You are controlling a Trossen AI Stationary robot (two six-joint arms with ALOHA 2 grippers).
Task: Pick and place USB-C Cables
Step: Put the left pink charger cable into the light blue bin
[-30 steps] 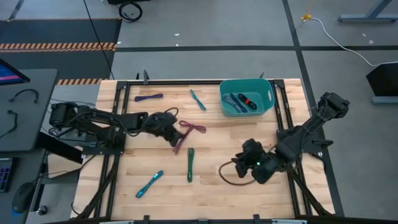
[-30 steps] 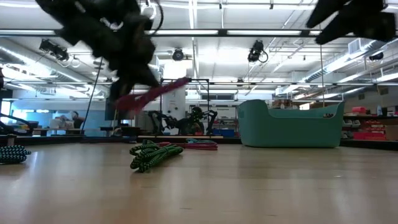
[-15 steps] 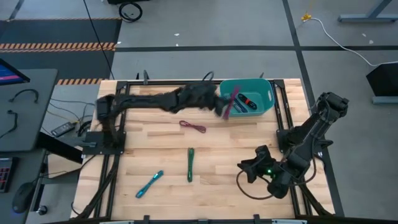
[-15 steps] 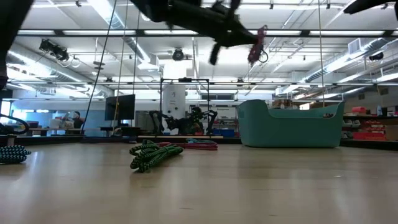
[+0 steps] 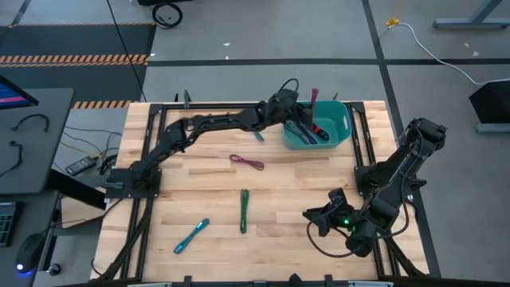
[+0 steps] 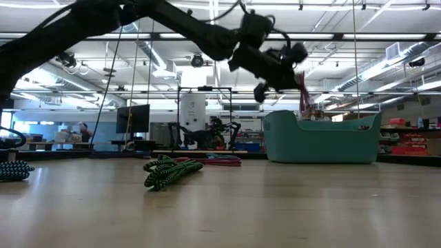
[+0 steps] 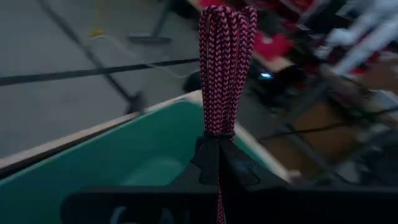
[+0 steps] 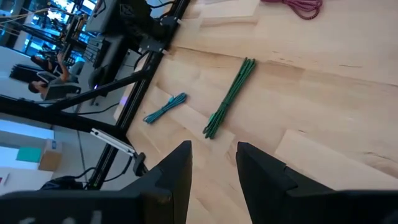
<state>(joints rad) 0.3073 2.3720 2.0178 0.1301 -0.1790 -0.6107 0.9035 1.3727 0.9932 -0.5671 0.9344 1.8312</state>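
My left gripper (image 5: 301, 108) (image 6: 289, 63) is over the teal bin (image 5: 341, 135) (image 6: 324, 141) at the table's far right, shut on a maroon cable bundle (image 7: 225, 68) (image 6: 303, 93). A blue-grey bundle (image 5: 301, 130) and a black bundle with a red tie (image 5: 318, 129) lie in the bin. On the table lie a loose maroon cable (image 5: 247, 163), a green bundle (image 5: 244, 210) (image 8: 231, 96) and a teal bundle (image 5: 192, 235) (image 8: 165, 107). Another teal bundle (image 5: 256, 132) lies near the bin, partly under the arm. My right gripper (image 5: 312, 217) (image 8: 214, 168) is open near the table's near right corner, touching nothing. My left gripper pinches the maroon bundle around its middle between its two fingers. The bundle sticks out on both sides of the fingers, across them. It is lifted clear and slants over the bin's far rim.
Black frame rails (image 5: 151, 159) run along the table's left and right sides. Bare wood lies between the green bundle and my right gripper. In the low view the green bundle (image 6: 169, 172) is nearest the camera, and the room's shelves and stands show behind the table.
My left gripper has carried the maroon bundle up from the table's middle left and swung it toward the far right, until it is over the teal bin. My right gripper has drawn back a little toward the near right corner.
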